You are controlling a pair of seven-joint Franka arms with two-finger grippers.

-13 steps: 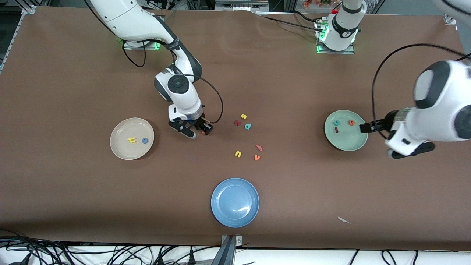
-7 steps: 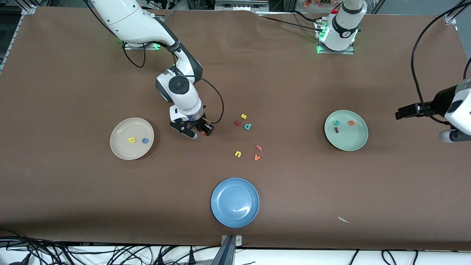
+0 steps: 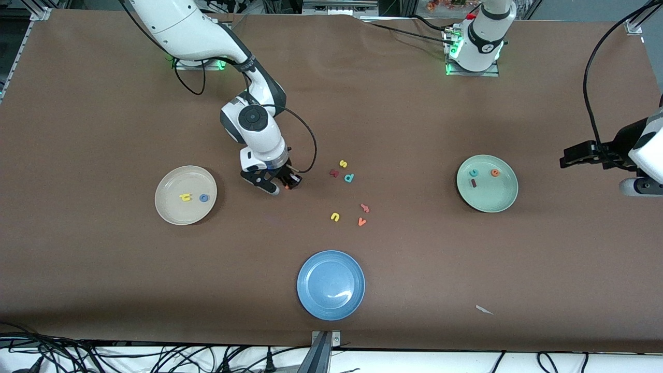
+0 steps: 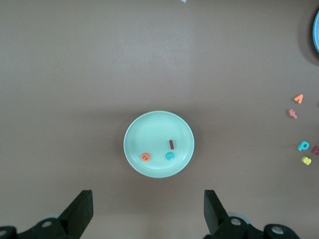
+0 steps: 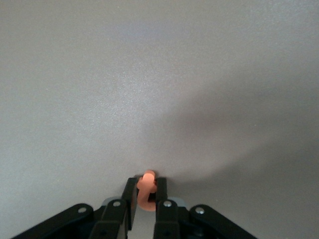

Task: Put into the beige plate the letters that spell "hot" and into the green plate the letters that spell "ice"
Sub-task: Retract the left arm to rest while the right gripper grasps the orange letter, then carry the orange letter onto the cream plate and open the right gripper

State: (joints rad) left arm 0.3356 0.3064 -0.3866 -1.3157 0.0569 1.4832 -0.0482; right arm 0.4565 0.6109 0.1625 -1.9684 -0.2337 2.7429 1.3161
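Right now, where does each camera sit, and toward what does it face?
Front view: high across the table, facing both arms' bases and all three plates.
Left wrist view: above the pale round green plate, open left claw showing.
Right wrist view: low over brown tabletop, right claw shut on small orange foam letter.
Shared: green plate, front and left wrist.

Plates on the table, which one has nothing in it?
The blue plate, nearest the front camera. The beige plate holds a yellow h and a blue o; the green plate holds three letters.
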